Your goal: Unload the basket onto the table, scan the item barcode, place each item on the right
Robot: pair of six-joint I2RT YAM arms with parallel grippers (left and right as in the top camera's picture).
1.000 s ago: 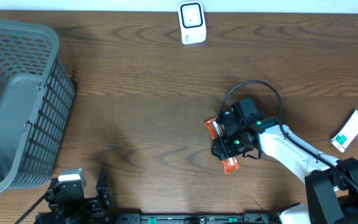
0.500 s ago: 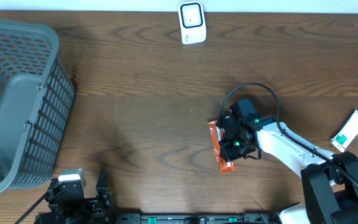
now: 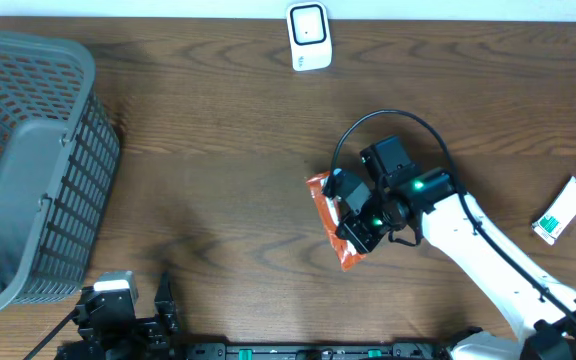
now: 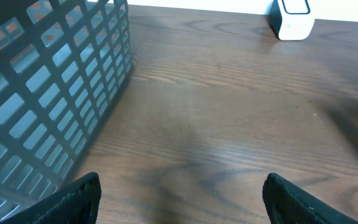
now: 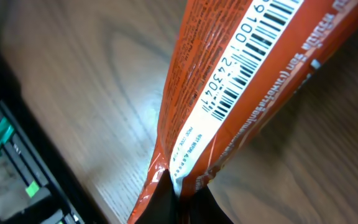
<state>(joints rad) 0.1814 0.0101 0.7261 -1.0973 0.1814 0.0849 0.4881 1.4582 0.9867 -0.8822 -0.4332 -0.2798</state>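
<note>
**Right gripper (image 3: 356, 225) pinches the orange snack packet (image 3: 320, 195) by its seam**

The packet sits right of table centre, well apart from the white scanner (image 3: 308, 37) at the far edge. The fingers are clamped on the back seam only. This leaves the barcode (image 5: 253, 59) uncovered, presumably for showing to the scanner. The left gripper (image 4: 182, 202) rests wide and empty near the grey basket (image 4: 42, 93).

Glossy plastic-film packet (image 5: 197, 81), matt dark wood-grain table (image 3: 218, 150) — grey plastic mesh basket (image 3: 28, 170).
</note>
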